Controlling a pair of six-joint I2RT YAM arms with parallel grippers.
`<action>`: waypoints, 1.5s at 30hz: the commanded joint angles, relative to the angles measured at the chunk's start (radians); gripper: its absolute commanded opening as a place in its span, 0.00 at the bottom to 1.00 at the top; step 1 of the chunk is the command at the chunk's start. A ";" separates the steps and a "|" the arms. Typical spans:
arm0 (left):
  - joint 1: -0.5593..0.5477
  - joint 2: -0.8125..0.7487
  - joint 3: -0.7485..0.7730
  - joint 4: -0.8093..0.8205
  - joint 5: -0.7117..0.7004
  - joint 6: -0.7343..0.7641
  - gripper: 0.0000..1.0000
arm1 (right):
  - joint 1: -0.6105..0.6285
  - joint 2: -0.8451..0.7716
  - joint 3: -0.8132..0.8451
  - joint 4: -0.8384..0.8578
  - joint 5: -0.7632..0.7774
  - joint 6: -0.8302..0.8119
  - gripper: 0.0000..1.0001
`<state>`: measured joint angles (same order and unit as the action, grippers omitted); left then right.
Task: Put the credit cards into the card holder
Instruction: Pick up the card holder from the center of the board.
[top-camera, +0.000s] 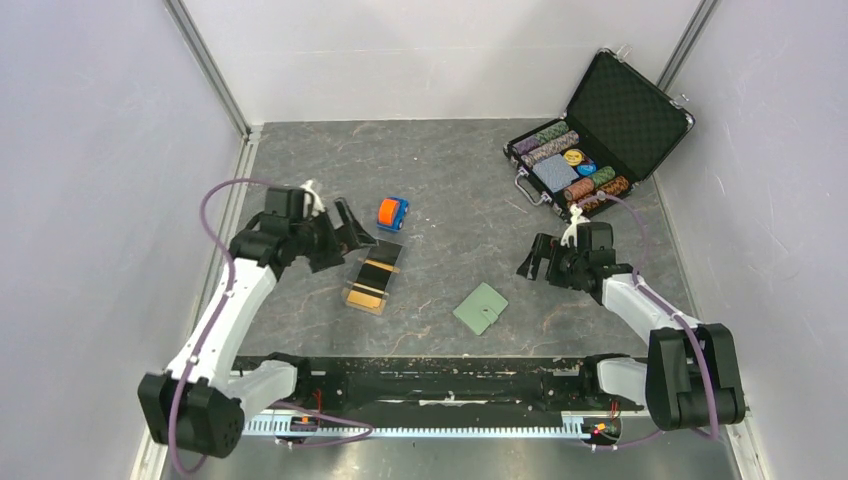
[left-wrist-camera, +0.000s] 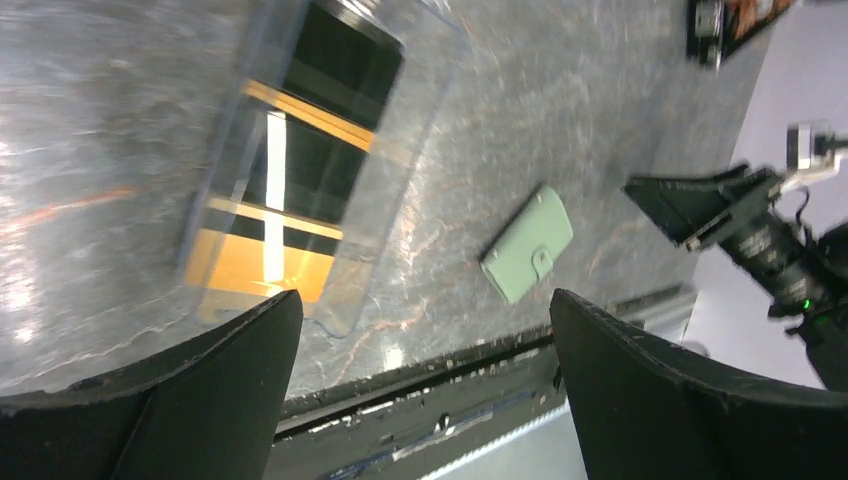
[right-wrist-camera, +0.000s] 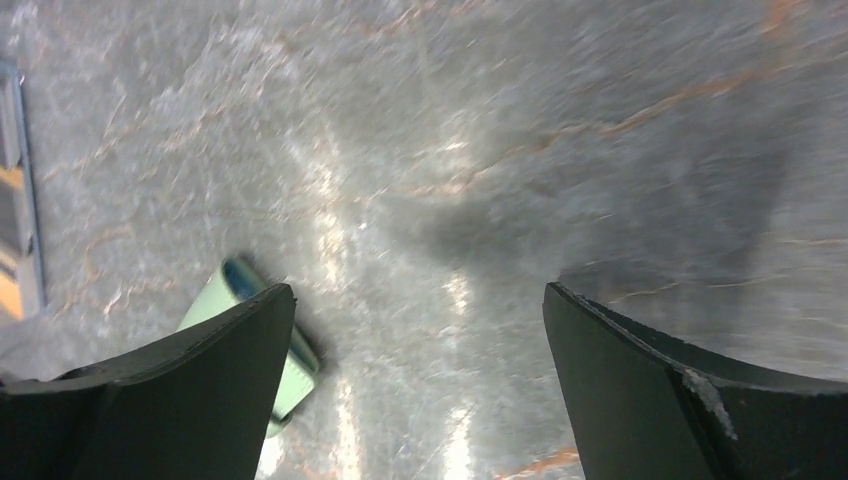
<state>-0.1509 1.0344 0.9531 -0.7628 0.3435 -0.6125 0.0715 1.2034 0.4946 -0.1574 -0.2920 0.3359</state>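
**While the cards are waiting in their tray, the job is only just beginning**

Since nothing is sitting inside the card holder (top-camera: 480, 308) yet, all of the work is waiting to be done. The card holder is lying flat on the table (top-camera: 450, 190), closest to the arm bases. It is looking shut, with its flap folded over. I am guessing it is going to need opening before any card goes in.

Left of the card holder and a bit farther back, the credit cards (top-camera: 372, 275) are lying together in a clear tray (left-wrist-camera: 400, 150). Some are showing black and some orange-gold. I cannot tell how many are in there. No card is lying outside the tray.

Farther left of the card holder, just past the tray, the left gripper (top-camera: 345, 243) is hanging with its jaws spread wide. It is holding nothing. To the right of the card holder and a little farther back, the right gripper (top-camera: 535, 260) is hovering apart from it. Its jaws are wide too, and it is carrying nothing.

Farther back and left of the card holder, a toy car (top-camera: 392, 212) is sitting just behind the tray. Farthest back and right of the card holder, a chip case (top-camera: 590, 150) is standing open.
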 joint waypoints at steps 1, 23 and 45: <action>-0.175 0.101 0.064 0.104 0.034 0.033 1.00 | 0.033 0.002 -0.024 0.028 -0.140 0.038 0.98; -0.602 0.781 0.249 0.348 0.123 0.057 0.88 | 0.111 0.025 -0.086 -0.181 -0.230 0.256 0.78; -0.616 0.878 0.202 0.556 0.316 -0.088 0.53 | 0.168 0.289 -0.071 0.263 -0.350 0.383 0.41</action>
<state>-0.7616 1.9350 1.1690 -0.3157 0.5888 -0.6273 0.2348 1.4403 0.3981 -0.0029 -0.7643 0.7414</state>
